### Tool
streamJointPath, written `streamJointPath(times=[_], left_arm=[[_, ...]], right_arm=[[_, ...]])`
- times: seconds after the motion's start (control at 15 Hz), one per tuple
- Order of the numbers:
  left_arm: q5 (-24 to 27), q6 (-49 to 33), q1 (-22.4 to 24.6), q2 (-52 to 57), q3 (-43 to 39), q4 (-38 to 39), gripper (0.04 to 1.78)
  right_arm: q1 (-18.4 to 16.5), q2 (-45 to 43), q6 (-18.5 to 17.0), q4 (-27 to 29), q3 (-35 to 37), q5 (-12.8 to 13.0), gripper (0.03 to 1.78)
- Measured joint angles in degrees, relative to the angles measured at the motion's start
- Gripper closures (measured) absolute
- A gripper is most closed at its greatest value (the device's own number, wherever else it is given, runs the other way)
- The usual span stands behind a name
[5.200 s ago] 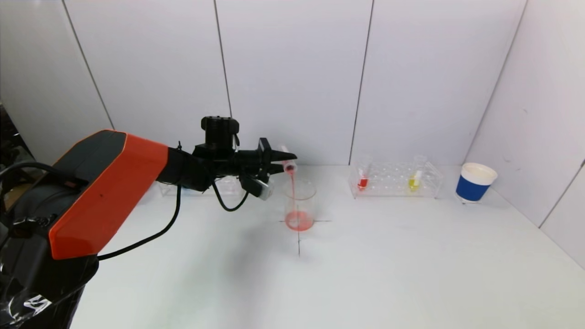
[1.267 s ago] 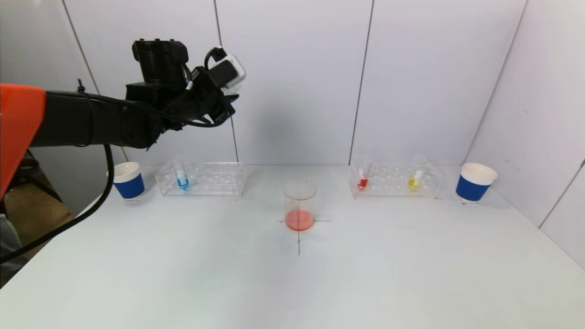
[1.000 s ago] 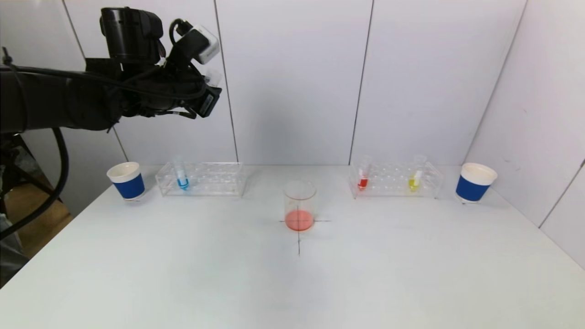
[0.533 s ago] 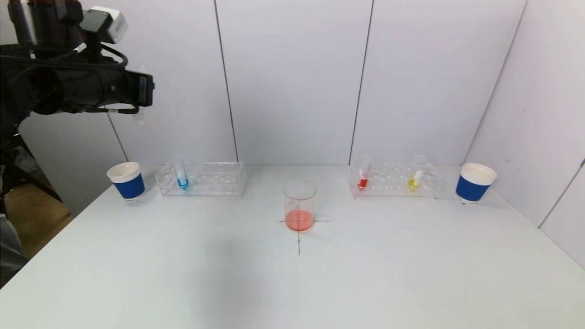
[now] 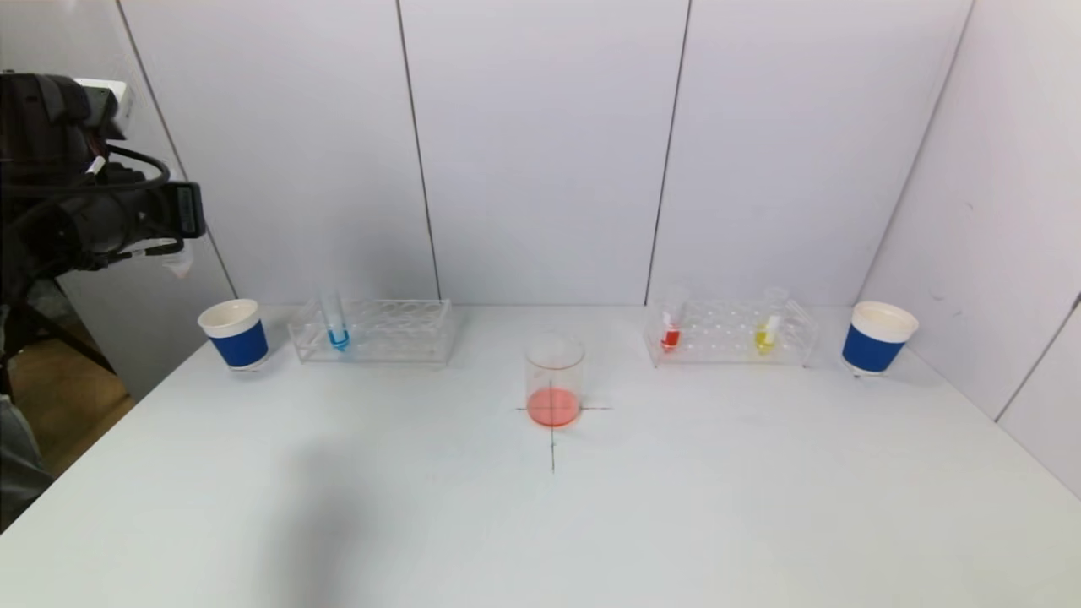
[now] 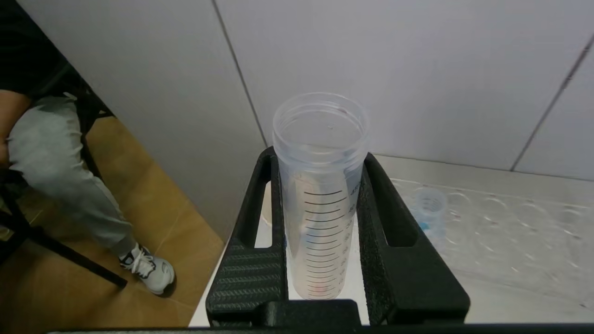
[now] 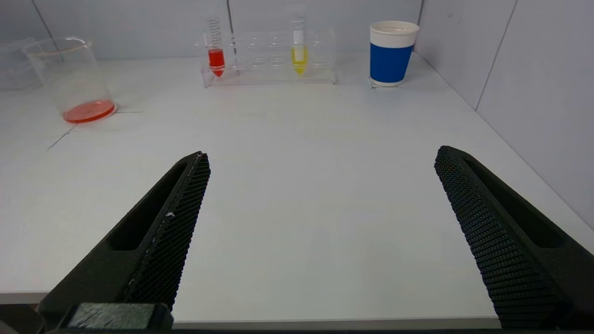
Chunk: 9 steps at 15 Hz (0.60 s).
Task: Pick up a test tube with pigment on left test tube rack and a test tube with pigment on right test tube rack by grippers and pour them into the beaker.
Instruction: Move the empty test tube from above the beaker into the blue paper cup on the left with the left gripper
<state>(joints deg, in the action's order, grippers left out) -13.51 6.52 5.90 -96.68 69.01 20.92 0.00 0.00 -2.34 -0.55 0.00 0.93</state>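
The left arm has swung away from the middle of the desk, where it was tipping red liquid into the beaker; it has risen and drawn off to the far left, so that the left gripper now hangs high above the desk's left edge, over the left paper cup. It is clenched on an empty tube, which stands upright between its two fingers with the open mouth up; only a faint reddish trace shows near the bottom.

Below it, the left paper cup, white with a blue band, stands at the left end of the desk. Just beside it is the left rack, clear plastic, with one tube of blue liquid standing near its left end.

The beaker stands in the middle of the desk on a drawn cross, with a shallow layer of red liquid at its bottom.

Farther right is the right rack, holding a tube of red liquid near its left end and a tube of yellow liquid farther along. Beside it stands the right paper cup.

The right gripper is out of the head view; its own camera shows it low at the near edge of the desk, fingers spread wide and grasping nothing, facing the right rack.
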Motion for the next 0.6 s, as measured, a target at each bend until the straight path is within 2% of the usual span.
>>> streamJointPath(times=[0.27,0.6], left_arm=[[0.1,0.0,3.4,-4.9,-2.8,9.5,1.37],[1.0,0.3,7.9,-13.5,-0.8,15.9,1.37]], right_arm=[[0.0,0.0,0.0,0.0,0.0,0.0,0.05],[0.0,0.0,0.0,0.0,0.0,0.0,0.05]])
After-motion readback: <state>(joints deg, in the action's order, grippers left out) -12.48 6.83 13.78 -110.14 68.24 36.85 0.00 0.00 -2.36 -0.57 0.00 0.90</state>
